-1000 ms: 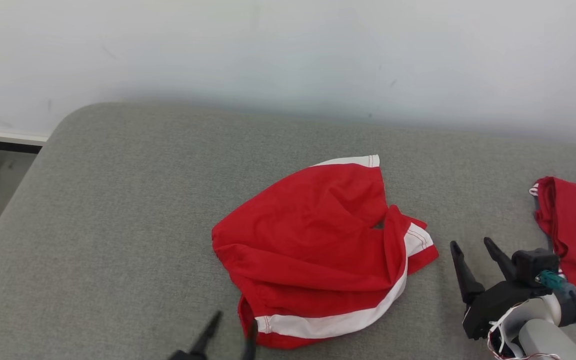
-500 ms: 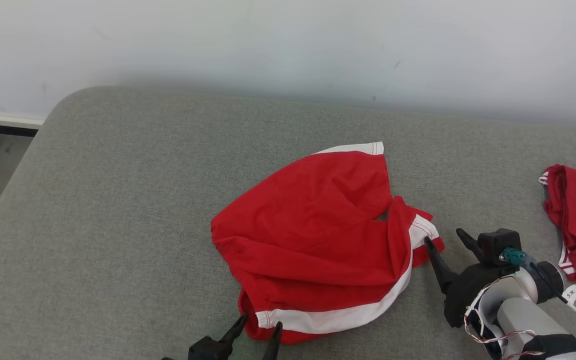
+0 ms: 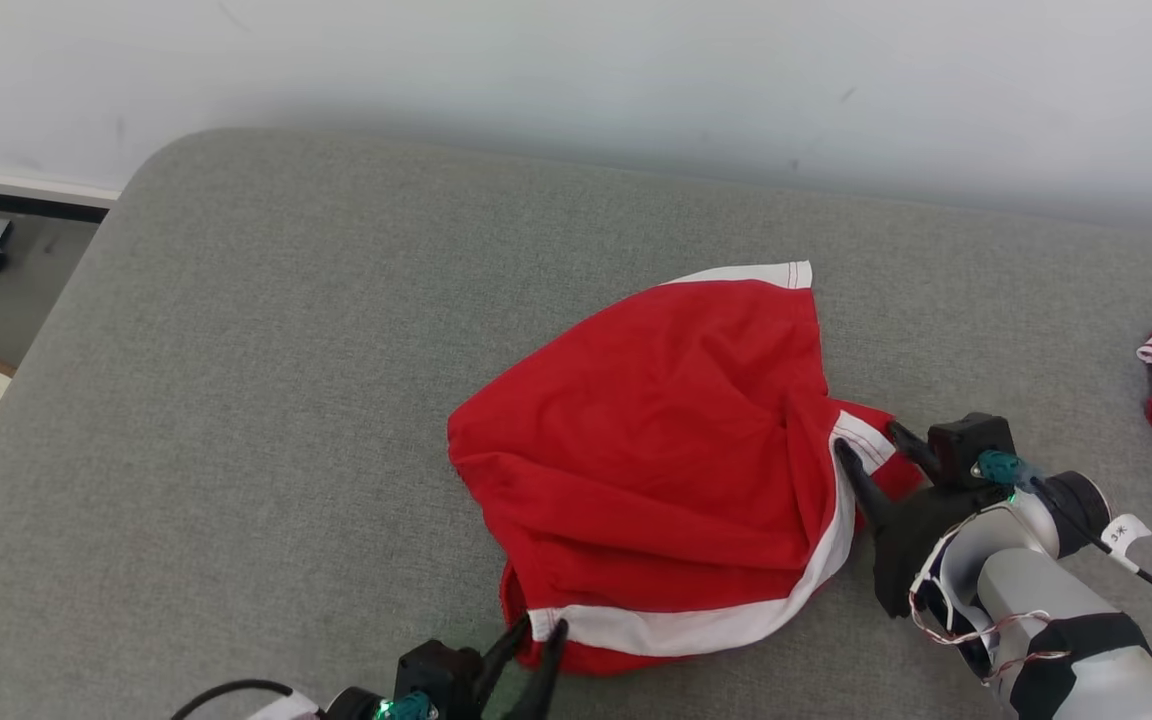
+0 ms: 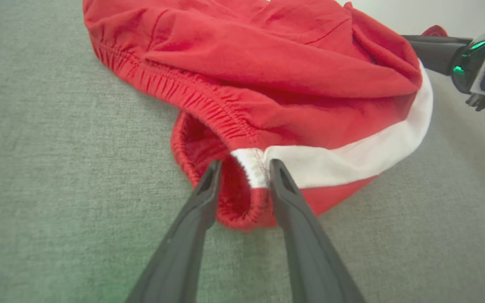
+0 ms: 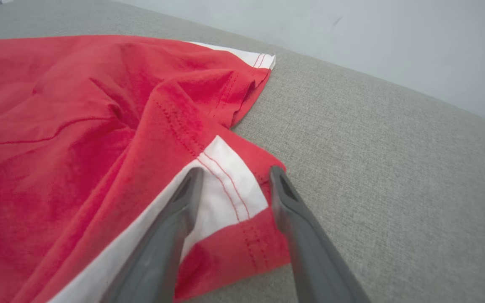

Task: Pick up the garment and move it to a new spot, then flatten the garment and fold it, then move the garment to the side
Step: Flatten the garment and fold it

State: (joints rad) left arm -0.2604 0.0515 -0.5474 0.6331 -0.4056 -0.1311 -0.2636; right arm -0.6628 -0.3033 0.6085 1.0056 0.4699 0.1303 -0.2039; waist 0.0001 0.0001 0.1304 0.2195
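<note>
On the grey upholstered surface (image 3: 236,350) the garment (image 3: 656,430), red shorts, lies crumpled near the middle, its long axis running from the waistband (image 4: 225,113) at my near left to the leg hem (image 5: 234,185) at my right. My left fingers (image 4: 295,219) stand apart astride the waistband's end and my right fingers (image 5: 179,214) apart astride the hem, neither clamped. If either pair pinches only one layer or slips off, I'd expect a lopsided, bunched lift.
</note>
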